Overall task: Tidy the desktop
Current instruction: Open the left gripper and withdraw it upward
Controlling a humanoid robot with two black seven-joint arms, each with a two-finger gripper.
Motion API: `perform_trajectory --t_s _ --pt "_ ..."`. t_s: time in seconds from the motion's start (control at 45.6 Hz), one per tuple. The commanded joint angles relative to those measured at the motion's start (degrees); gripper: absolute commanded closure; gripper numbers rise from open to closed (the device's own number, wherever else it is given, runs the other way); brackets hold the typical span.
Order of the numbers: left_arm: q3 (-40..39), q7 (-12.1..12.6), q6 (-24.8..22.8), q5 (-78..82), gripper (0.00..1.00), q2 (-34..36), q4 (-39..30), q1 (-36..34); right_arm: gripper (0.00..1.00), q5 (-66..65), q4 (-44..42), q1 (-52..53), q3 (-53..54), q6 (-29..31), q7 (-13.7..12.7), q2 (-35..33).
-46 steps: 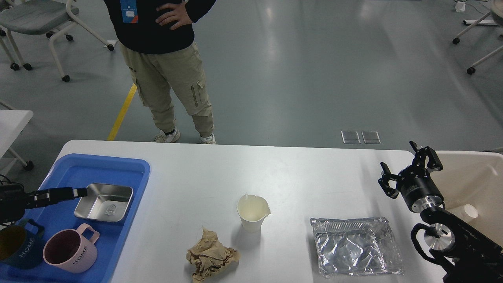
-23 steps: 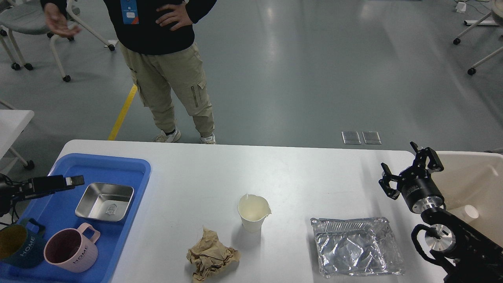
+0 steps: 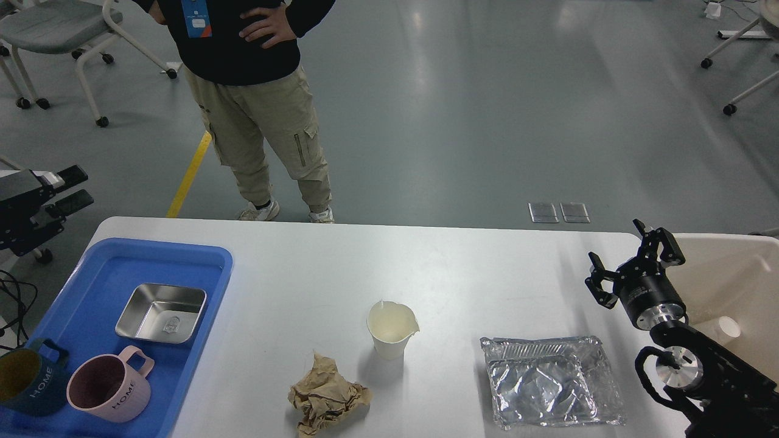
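On desktop [image 3: 462,274]: paper cup [image 3: 391,329], crumpled paper [image 3: 327,395], foil tray [image 3: 551,380].

Left gripper [image 3: 76,187] has lifted off the steel tray [image 3: 162,313] and withdrawn up and left, clear of the blue tray [image 3: 91,304]; its fingers [image 3: 72,176] stand apart, empty.

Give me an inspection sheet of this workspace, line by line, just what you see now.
Surface: white desktop, no spills seen.
Job's things: blue tray holds steel pan, pink mug, dark mug.
Clutter: crumpled brown paper, paper cup, foil container loose on desktop.
Grippers: left pincer open, off the desktop's left edge; right pincer open, empty.
Cables: black cable at left edge.
Surroundings: beige bin at right; person standing behind; wheeled chairs.
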Motion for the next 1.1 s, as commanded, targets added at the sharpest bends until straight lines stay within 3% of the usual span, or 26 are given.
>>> perform_trajectory --t_s 0.0,0.394,0.636,0.855,1.074 --pt "-3.6 0.0 0.9 -6.5 0.32 -3.6 0.6 3.1 0.0 0.0 0.0 0.0 0.1 0.0 0.0 0.0" --pt "-24.2 0.4 9.2 -10.5 0.25 -18.3 2.6 18.1 0.0 0.0 0.2 0.2 0.0 -0.1 0.0 0.1" --pt "-29.8 3.6 14.3 -11.1 0.21 -25.6 5.3 21.2 0.0 0.1 0.3 0.2 0.1 -0.2 0.1 0.2" --pt "-31.1 9.6 16.8 -16.3 0.19 -27.7 5.9 21.2 0.0 0.1 0.9 0.4 0.2 -2.1 0.1 0.3" --pt "-30.4 11.4 16.5 -15.9 0.18 -26.8 5.9 21.0 0.0 0.1 1.0 0.4 0.2 -2.8 0.0 -0.1"
